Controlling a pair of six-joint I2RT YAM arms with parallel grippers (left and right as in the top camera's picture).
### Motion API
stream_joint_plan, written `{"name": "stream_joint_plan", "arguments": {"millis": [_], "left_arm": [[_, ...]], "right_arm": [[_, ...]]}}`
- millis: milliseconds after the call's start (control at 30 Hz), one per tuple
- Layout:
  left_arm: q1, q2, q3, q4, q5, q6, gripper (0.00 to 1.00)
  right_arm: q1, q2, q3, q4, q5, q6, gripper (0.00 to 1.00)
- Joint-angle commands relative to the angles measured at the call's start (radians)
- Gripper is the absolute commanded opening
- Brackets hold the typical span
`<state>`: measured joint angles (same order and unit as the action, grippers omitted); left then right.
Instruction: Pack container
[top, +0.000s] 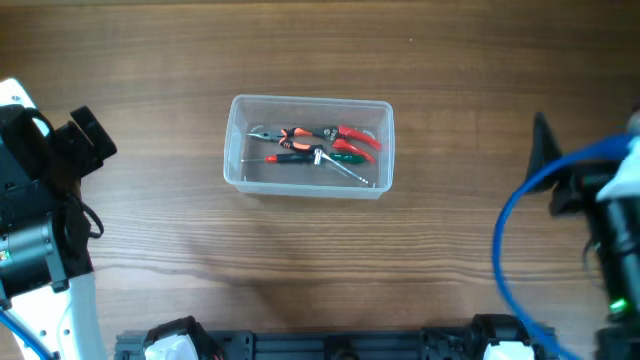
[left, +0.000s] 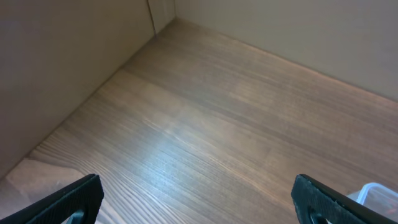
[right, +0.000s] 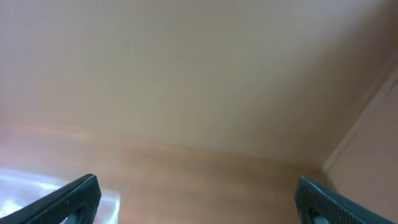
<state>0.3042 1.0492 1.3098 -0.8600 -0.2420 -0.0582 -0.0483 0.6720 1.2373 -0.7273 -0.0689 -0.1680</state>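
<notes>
Overhead view: the container (top: 236, 165), a clear rectangular tub with rounded corners, stands near the middle of the wood-grain bench (top: 450, 60), its long sides running left to right. Several hand tools lie together on its floor: red-handled pliers (top: 352, 135) toward the right end, an orange-and-black pair of pliers (top: 288, 135) toward the left end, a green-handled tool (top: 346, 156) just below the red handles, and a slim red-and-black driver (top: 280, 158) along the near side (the finer parts of the tools overlap and cannot be separated). All of them sit inside the walls.

The left hand (top: 88, 140) is at the left edge of the bench and the right hand (top: 545, 150) at the right edge, each well apart from the container and touching nothing. A blue cable (top: 508, 235) loops along the right arm.

Left wrist view: the two black fingers (left: 71, 200) are spread wide with only bare bench between them; a corner of the container (left: 380, 194) shows at the lower right, beside the outer finger.

Right wrist view: the fingers (right: 69, 199) are likewise spread wide and hold nothing. The picture is blurred, and a pale, translucent patch at the lower left cannot be identified.
</notes>
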Motion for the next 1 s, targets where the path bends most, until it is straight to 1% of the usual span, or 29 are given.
{"name": "stream_joint_plan", "arguments": {"millis": [0, 100, 167, 233, 300, 467, 533, 600, 967], "left_arm": [[0.007, -0.001, 0.001, 0.002, -0.002, -0.01, 1.0], [0.007, -0.001, 0.001, 0.002, -0.002, -0.01, 1.0], [0.007, -0.001, 0.001, 0.002, -0.002, -0.01, 1.0], [0.007, -0.001, 0.001, 0.002, -0.002, -0.01, 1.0], [0.007, -0.001, 0.001, 0.002, -0.002, -0.01, 1.0], [0.007, -0.001, 0.001, 0.002, -0.002, -0.01, 1.0], [0.007, -0.001, 0.001, 0.002, -0.002, -0.01, 1.0], [0.007, -0.001, 0.001, 0.002, -0.002, -0.01, 1.0], [0.007, -0.001, 0.001, 0.002, -0.002, -0.01, 1.0]], "right_arm": [[-0.006, -0.164, -0.303, 0.028, -0.034, 0.014, 1.0], [-0.006, -0.339, -0.558, 0.066, -0.059, 0.014, 1.0], [-0.006, -0.468, -0.744, 0.143, -0.058, 0.029, 1.0], [-0.006, -0.585, -0.901, 0.191, -0.058, 0.114, 1.0], [-0.006, -0.66, -0.983, 0.198, -0.059, 0.167, 1.0], [-0.006, -0.669, -1.052, 0.243, -0.059, 0.172, 1.0], [-0.006, -0.669, -1.07, 0.248, -0.063, 0.229, 1.0], [-0.006, -0.669, -1.076, 0.248, -0.063, 0.251, 1.0], [-0.006, -0.668, -1.089, 0.248, -0.062, 0.249, 1.0]]}}
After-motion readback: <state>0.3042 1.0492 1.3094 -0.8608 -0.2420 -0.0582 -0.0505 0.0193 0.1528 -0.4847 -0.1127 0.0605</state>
